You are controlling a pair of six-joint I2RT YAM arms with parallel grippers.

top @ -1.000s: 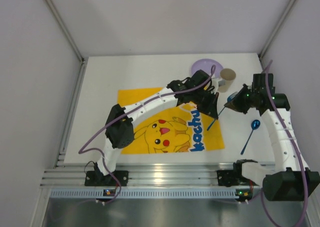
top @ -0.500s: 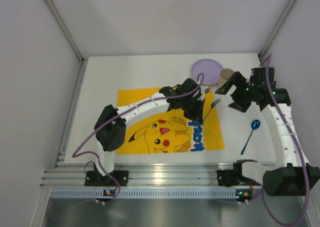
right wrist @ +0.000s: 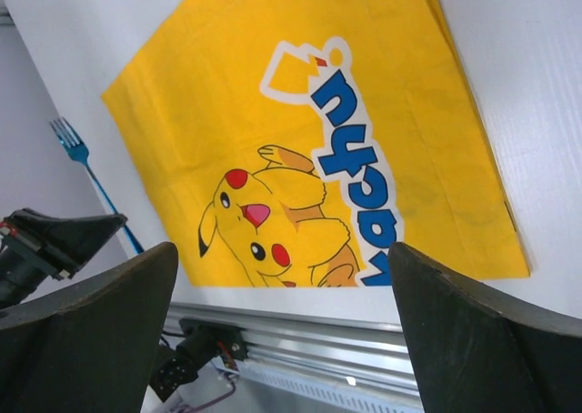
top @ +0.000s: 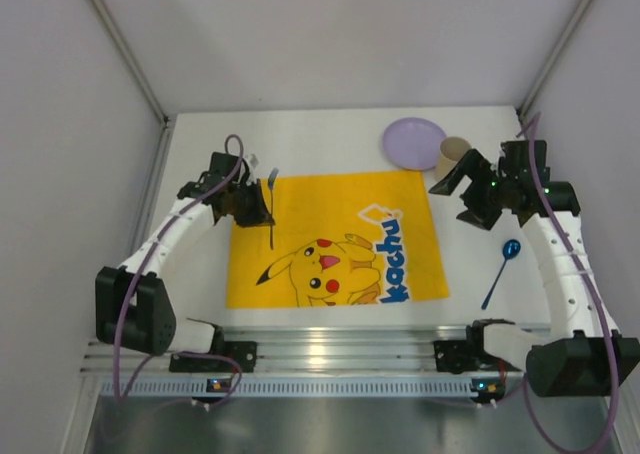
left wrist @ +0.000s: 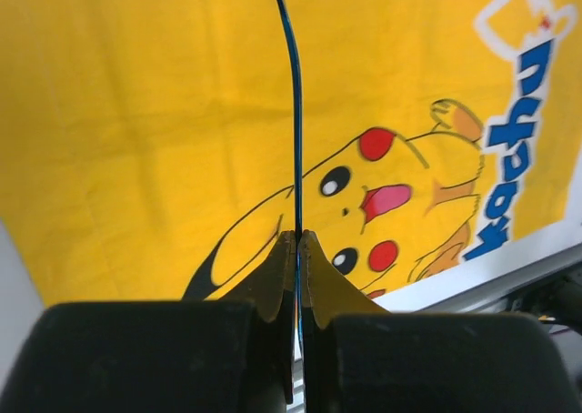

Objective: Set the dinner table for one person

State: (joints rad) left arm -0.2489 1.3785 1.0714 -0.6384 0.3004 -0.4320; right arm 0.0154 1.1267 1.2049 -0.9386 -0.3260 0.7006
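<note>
Swinging across from the far right corner, my left gripper (left wrist: 297, 242) had carried the blue fork (top: 272, 206) to the left side of the yellow mat (top: 340, 239). A second earlier that arm had been stretched out beside the purple plate (top: 413, 141) and the cup (top: 455, 157). Its fingers were pinched tight on the fork's handle, with the tines pointing toward the far edge and the handle roughly parallel to the left edge of the bench. I could not tell whether the fork had touched down or hung above the cloth: from my right wrist it looked past the mat's border, from above it looked over the cloth. With the arm out of the way the whole mat showed, spread flat on the white dinner table (top: 300, 144), which lay under everything out to the far edge. My right gripper (right wrist: 284, 249) hung near the cup, much where it had been, its fingers spread wide with nothing between them. Plate and cup sat unmoved in the far right corner, close together, and the blue spoon (top: 500, 269) lay as before on bare table near the right edge. I judged the fork close to its place at the left of the setting, with plate, cup and spoon not yet brought to the mat.
</note>
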